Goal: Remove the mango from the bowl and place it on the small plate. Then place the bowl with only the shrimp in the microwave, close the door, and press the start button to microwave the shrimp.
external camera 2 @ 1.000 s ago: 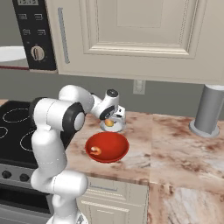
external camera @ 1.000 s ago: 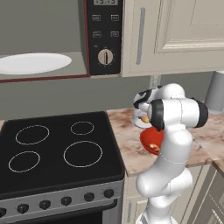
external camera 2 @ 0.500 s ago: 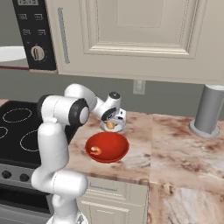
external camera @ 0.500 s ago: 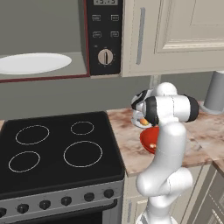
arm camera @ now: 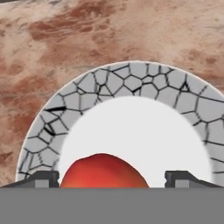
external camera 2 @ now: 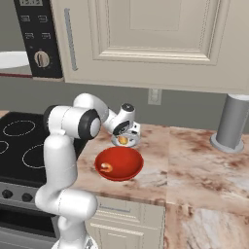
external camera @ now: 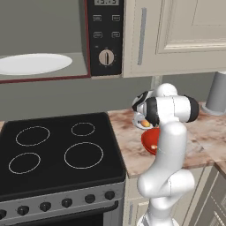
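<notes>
The jaws (arm camera: 112, 177) stand wide apart, one dark tip either side of the small rounded orange-red mango (arm camera: 103, 171), with a clear gap only between the right tip and the fruit, so nothing is clamped. The mango rests on the small round plate (arm camera: 131, 74), a saucer with a white centre and a cracked grey mosaic rim, and it looks let go there on purpose: that is the first part of the task, seemingly done.

In the right base view the mango (external camera 2: 123, 140) sits on the plate (external camera 2: 131, 144) just beyond the wide glossy red bowl (external camera 2: 119, 164), which stands on the near part of the mottled reddish-brown marble desk (external camera 2: 194, 165). A tiny curled pale orange shrimp (external camera 2: 105, 168) lies alone in the bowl's left side (so the bowl seems ready for heating).

Further left is the black four-ring cooktop (external camera: 57, 150). Above it the dark microwave (external camera: 44, 77) shows its open cavity with a large white disc plate (external camera: 33, 64), and a control panel with a round beige dial (external camera: 106, 57) on its right. A grey cylinder (external camera 2: 232, 121) stands far right on the desk, well apart. The arm's own elbow hangs over the bowl in the left base view and may crowd the reach.
</notes>
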### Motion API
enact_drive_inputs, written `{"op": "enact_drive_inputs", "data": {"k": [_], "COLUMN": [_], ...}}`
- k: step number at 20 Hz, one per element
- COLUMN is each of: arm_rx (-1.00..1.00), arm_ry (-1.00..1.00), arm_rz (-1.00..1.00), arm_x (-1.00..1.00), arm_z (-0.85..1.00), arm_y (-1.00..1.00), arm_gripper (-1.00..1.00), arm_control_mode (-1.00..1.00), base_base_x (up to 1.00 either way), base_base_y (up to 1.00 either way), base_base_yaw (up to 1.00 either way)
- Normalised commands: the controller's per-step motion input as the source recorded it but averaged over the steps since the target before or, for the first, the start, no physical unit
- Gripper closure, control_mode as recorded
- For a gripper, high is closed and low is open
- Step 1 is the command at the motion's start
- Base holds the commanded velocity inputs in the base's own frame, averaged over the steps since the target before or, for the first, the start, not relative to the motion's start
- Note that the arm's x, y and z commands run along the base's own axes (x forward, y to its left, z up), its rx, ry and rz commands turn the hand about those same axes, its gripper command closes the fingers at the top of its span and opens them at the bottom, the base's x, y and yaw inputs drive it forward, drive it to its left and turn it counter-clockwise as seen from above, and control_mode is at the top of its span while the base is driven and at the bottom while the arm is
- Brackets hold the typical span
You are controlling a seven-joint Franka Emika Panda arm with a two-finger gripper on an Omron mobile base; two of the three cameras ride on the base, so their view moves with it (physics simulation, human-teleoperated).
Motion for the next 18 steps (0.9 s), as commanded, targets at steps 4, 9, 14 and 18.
{"op": "enact_drive_inputs", "data": {"k": [4,9,14,18], "arm_rx": [0.0,0.0,0.0,0.0], "arm_ry": [-0.01,-0.04,-0.23,-0.31], "arm_rz": [0.0,0.0,0.0,0.0], "arm_x": [0.0,-0.07,-0.44,-0.56], "arm_z": [0.0,0.09,0.01,0.02], "arm_y": [0.0,0.0,0.08,0.15], "arm_gripper": [-1.0,-1.0,-1.0,-1.0], "arm_control_mode": [-1.0,-1.0,-1.0,-1.0], "base_base_x": [0.0,0.0,0.0,0.0], "base_base_y": [0.0,0.0,0.0,0.0], "base_base_yaw": [0.0,0.0,0.0,0.0]}}
